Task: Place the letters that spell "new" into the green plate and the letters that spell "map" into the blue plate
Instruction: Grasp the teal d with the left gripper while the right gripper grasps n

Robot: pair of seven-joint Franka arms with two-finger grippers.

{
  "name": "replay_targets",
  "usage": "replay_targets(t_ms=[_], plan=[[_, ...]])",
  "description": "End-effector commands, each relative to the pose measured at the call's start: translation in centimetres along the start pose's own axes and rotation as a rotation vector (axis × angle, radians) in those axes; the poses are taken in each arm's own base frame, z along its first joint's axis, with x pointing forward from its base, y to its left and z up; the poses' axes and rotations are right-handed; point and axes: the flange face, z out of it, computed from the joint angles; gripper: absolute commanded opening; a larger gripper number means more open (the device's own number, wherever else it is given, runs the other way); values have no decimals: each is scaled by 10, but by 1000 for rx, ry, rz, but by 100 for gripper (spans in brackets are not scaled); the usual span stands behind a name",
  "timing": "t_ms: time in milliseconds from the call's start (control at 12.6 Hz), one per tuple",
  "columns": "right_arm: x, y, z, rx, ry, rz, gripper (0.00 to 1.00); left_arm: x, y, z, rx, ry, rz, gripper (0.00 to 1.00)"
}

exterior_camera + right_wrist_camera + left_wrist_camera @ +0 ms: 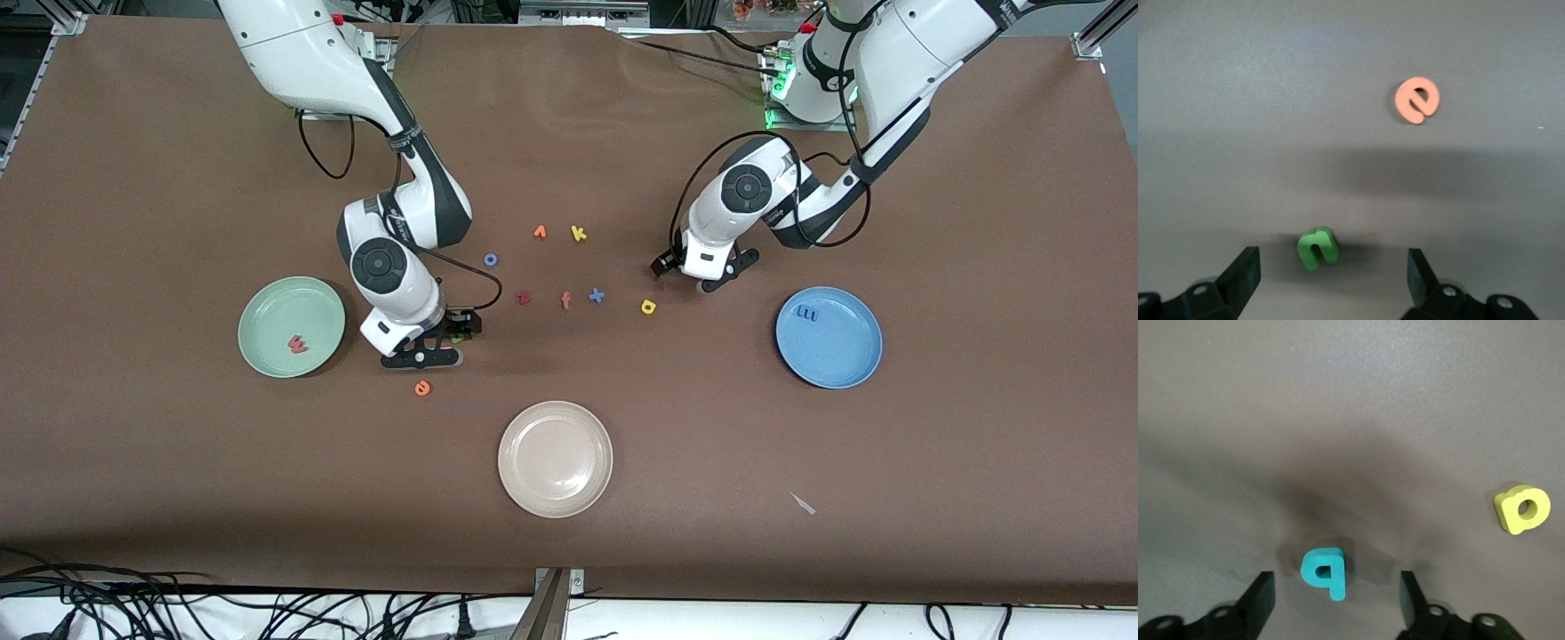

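The teal p (1323,570) lies flat on the table between the fingers of my left gripper (1335,583), which is open with a gap on each side. The yellow a (1521,509) lies beside it, also (648,307). My right gripper (1333,257) is open around the green n (1317,248), touching neither finger; the n (457,338) lies beside the green plate (284,307). The orange e (1417,100) lies nearer the camera (422,388). The salmon w (298,344) is in the green plate. The blue m (807,313) is in the blue plate (836,356). My left gripper (689,274) hides the p in the front view.
A cream plate (555,459) stands near the front edge. Loose letters lie mid-table: an orange one (540,232), yellow k (579,234), blue o (490,260), dark red z (523,299), orange f (565,300), blue x (596,296). A small pale scrap (803,503) lies near the front.
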Motion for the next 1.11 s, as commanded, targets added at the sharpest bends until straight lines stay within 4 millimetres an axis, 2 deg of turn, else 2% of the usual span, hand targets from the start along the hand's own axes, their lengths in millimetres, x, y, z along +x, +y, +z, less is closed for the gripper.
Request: replay_targets(t_ms=[0,239,318,477,716,875,1034], plan=[[-4,-8,14,0,-2,-20,93,4,-2,3,-3,23,-11,76],[-5,-10,15,0,-2,-25,81,-1,-2,8,3,12,-20,68],[-5,-10,15,0,-2,-27,74,-1,-2,9,5,13,-20,63],[-5,-10,15,0,-2,-33,65,3,-4,10,10,16,-26,54],[-6,-10,19,-3,-7,-32,46,4,-5,13,14,9,-18,39],[-6,-10,20,-4,-9,-32,38,9,-8,15,22,11,-20,23],[-6,-11,20,-1,-8,-31,27,11,-7,13,23,15,-1,14]])
